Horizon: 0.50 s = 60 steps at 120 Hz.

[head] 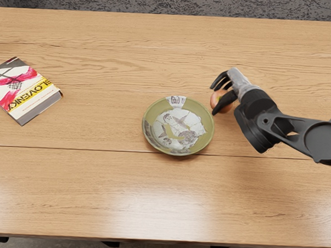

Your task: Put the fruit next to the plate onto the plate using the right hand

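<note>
Green plate [207, 131] (patterned), fruit [215, 99] beside rim, right hand [231, 89] clasping it

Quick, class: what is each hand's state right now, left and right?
Left hand: not in view.
Right hand: at the fruit beside the plate; whether it grips cannot be told.

Right hand [233, 88] sits over the fruit [216, 100], just beside the upper-right rim of the plate [206, 126]; the way between them is open. Book [23, 90] lies far left, well apart. Bare table [151, 200] in front of and behind the plate.
</note>
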Each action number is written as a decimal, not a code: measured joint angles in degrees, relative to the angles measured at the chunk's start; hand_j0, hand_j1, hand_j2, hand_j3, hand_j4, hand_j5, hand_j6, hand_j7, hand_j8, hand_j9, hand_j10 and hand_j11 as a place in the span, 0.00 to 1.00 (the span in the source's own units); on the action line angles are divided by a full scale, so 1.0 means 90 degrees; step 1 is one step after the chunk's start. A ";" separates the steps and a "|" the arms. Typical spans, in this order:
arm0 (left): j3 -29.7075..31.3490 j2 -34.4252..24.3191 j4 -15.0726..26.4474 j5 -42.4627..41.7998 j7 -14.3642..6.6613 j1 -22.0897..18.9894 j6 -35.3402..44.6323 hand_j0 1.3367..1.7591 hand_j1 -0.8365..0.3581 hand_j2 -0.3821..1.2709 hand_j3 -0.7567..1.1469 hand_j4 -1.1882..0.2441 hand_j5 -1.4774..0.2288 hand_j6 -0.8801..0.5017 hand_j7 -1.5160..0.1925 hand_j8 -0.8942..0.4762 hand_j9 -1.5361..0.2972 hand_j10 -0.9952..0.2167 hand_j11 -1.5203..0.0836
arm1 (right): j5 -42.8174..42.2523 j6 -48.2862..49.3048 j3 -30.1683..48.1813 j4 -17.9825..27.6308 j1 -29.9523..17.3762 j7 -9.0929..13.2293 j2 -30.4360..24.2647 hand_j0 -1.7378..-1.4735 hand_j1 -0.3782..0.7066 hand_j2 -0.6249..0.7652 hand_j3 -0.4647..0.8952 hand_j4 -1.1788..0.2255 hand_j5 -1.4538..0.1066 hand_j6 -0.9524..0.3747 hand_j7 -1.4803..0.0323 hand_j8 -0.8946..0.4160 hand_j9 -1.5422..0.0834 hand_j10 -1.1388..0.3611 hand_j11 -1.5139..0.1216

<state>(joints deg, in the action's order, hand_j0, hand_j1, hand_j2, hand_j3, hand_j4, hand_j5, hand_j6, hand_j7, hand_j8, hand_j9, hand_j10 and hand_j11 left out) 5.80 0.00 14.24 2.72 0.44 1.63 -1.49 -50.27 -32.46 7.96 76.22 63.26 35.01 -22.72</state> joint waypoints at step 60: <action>0.0001 0.0000 0.0000 0.0000 0.0000 -0.0006 0.0000 0.76 0.99 0.23 0.40 0.83 0.87 0.64 0.89 0.65 0.84 0.82 0.95 | 0.0013 0.0028 -0.0069 -0.0064 0.0112 -0.0003 0.1244 0.31 0.57 0.88 0.34 0.25 0.18 0.29 0.24 0.45 0.27 0.49 0.26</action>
<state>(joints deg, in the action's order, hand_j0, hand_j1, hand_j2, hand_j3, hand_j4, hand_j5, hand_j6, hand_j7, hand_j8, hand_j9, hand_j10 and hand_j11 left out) 5.81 0.00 14.24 2.72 0.44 1.58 -1.49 -50.15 -32.21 7.34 75.64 64.26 34.98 -11.52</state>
